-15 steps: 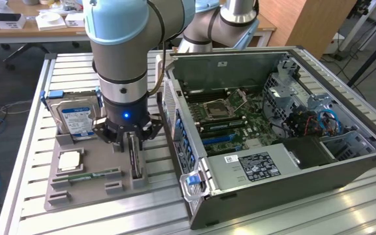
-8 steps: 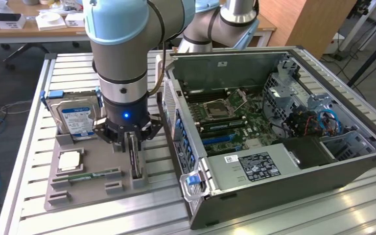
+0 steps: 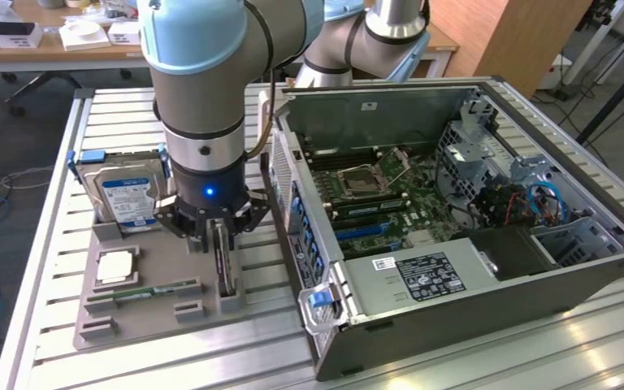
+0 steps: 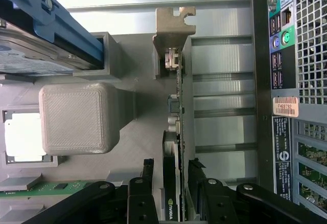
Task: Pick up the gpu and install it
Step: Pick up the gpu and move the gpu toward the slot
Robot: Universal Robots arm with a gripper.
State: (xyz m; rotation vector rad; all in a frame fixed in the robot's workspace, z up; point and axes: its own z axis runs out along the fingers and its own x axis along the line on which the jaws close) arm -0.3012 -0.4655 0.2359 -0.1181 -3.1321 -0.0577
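Exterior view: gpu (image 3: 227, 272) is seen standing on edge in gray holder (image 3: 149, 321), beside computer case (image 3: 453, 203); gripper (image 3: 217, 234) is positioned over it. Wrist view: fingers (image 4: 196, 170) are partly open beside gpu's two faces.

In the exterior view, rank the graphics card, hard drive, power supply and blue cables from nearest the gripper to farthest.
1. graphics card, directly under the gripper, in the grey tray.
2. hard drive, on the exterior view's left.
3. power supply, toward the exterior view's right.
4. blue cables, farthest right.
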